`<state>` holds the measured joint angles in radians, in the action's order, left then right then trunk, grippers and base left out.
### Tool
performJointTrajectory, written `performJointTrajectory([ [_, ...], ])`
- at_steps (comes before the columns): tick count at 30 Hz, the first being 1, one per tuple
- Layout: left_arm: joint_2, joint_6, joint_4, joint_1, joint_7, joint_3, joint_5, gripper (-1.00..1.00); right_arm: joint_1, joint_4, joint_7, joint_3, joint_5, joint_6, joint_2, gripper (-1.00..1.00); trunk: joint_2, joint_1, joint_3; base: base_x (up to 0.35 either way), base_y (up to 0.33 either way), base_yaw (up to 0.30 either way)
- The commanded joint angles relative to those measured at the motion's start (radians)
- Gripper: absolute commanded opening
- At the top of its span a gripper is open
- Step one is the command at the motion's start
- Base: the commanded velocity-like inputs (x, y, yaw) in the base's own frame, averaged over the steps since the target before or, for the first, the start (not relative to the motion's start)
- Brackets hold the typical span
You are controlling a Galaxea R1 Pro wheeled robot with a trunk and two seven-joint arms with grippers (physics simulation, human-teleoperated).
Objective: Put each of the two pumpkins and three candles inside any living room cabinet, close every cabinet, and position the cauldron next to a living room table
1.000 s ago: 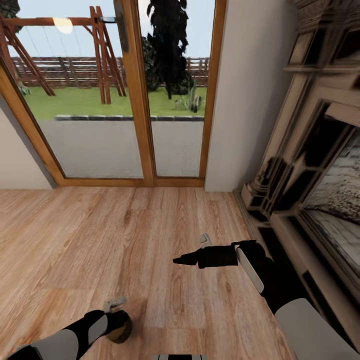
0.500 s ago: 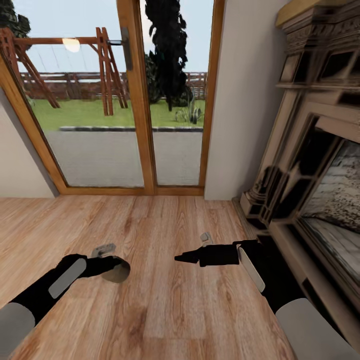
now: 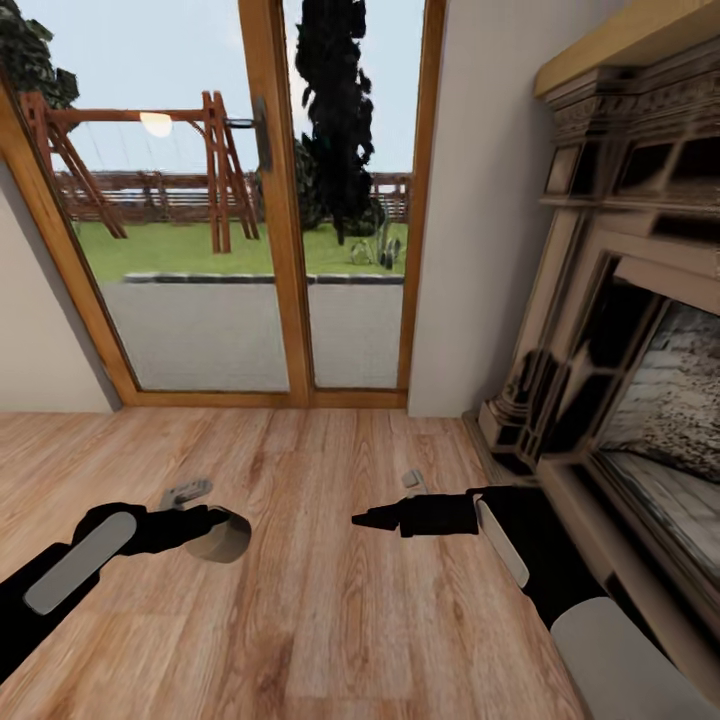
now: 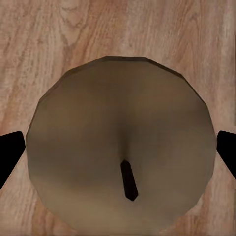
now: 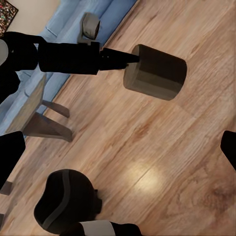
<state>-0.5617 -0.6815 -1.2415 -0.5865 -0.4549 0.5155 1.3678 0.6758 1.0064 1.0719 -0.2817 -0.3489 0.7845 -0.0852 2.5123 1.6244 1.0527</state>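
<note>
Left claw clamps a squat beige-brown wax candle with dark wick at 8 o'clock in the head view, above the wood floor. Likely light, rigid, slightly slippery; side-wall grip suits. Right claw is empty; whether parted, cannot tell.

The candle runs off the lower edge of the left wrist view, and its sides are hidden behind its own top. In the head view the left hand covers part of it. The right hand shows edge-on there, so its finger gap cannot be told. The fireplace is cut off at the right. The low table and the sofa are cut by the frame and arm.
</note>
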Motion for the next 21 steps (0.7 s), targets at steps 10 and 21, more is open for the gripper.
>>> performJointTrajectory([
  [10, -0.001, 0.0, -0.023, 0.004, -0.028, 0.0, 0.028, -1.0, 0.001, -0.003, -0.003, -0.002, -0.003, 0.001, 0.001, 1.0, -0.002, -0.005, -0.038, 0.0, 0.0, 0.0],
  [21, 0.0, 0.0, -0.022, 0.004, -0.028, 0.0, 0.03, -1.0, 0.001, -0.003, -0.003, -0.003, -0.004, 0.001, 0.001, 1.0, -0.005, -0.01, -0.08, 0.0, 0.0, 0.0],
])
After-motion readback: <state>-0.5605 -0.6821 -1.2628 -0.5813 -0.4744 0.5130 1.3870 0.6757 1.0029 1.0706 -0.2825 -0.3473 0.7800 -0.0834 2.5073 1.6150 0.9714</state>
